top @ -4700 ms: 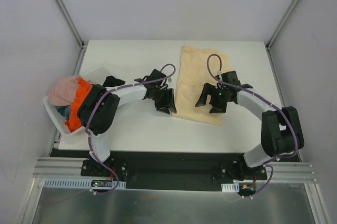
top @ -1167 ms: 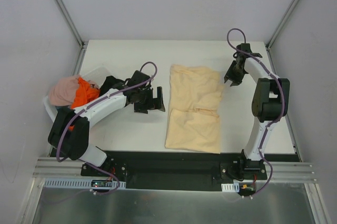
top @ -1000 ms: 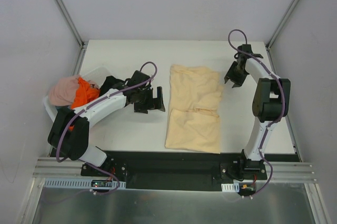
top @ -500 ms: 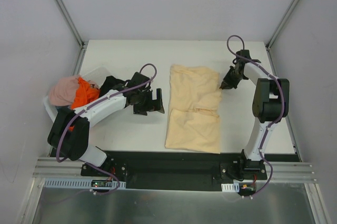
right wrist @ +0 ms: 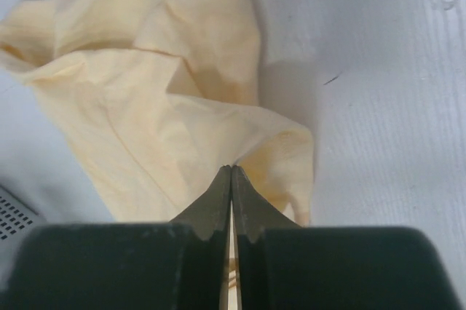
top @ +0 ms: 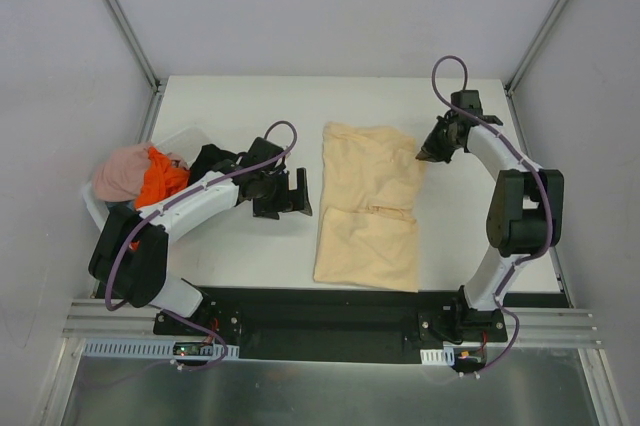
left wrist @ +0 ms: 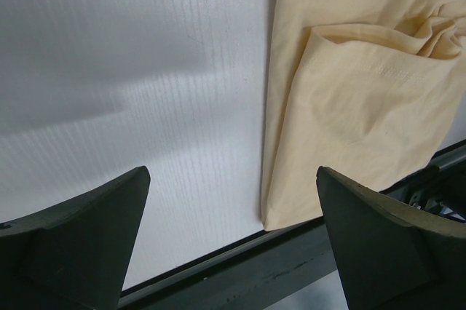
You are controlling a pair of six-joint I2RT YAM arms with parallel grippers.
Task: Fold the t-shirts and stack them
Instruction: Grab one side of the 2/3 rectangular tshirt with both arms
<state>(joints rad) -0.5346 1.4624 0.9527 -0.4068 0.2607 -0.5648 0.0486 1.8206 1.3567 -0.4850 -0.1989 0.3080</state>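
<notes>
T-shirts are found in two places. A pink t-shirt [top: 118,172], an orange t-shirt, a black t-shirt and a blue t-shirt are heaped in the white basket [top: 180,136] at the left edge of the table [top: 250,106]. The pale yellow t-shirt [top: 368,206] is laid lengthwise, partly folded, at the table's middle. The left gripper [top: 298,193] is held over bare table just left of that shirt, its fingers wide apart with nothing between them. The right gripper [top: 424,154] is set at the shirt's far right corner, its fingers pressed together on a pinch of the hem.

A small straightening of the shirt's right edge is judged to be the step in hand. Only a thin edge appears to be caught on the right, so that pinch should be tested gently. The edge should be raised just clear, drawn straight and laid flat, without the lower half being dragged.

Counted from the left, one basket is seen. At least four shirts are counted in it, one of each colour, and one yellow shirt on the table, at least five in all. Two grippers are seen.
</notes>
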